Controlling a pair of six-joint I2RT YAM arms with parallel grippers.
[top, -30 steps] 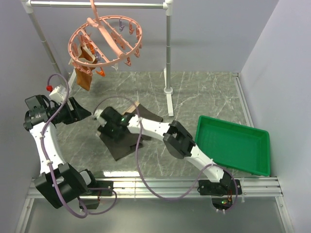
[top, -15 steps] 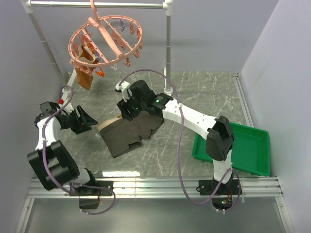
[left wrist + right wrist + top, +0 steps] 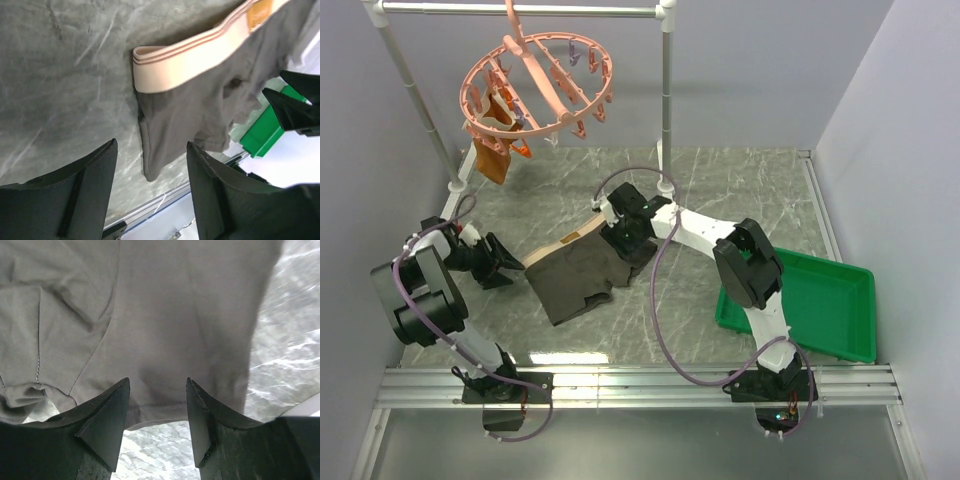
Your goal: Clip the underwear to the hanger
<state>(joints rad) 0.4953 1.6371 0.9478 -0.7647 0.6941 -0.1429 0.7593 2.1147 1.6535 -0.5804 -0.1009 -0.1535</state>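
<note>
Lying flat on the marble surface [image 3: 740, 190], the one pair of boxer briefs [image 3: 582, 280] sits between your two claws, its tan waistband [image 3: 195, 57] running diagonally from near-left to far-right. Your left claw [image 3: 505, 262], fingers spread, faces the waistband's left corner from just beside it and looks the better placed to take it. Your right claw [image 3: 632, 238], also spread, hangs over the cloth's far-right edge. Neither pinches anything. The one pink drying ring [image 3: 548, 88] hangs well apart at the far left, with one orange-brown garment [image 3: 492, 158] clipped to it.

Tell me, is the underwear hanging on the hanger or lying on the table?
Lying. The underwear is spread flat on the table, well apart from the hanger.
</note>
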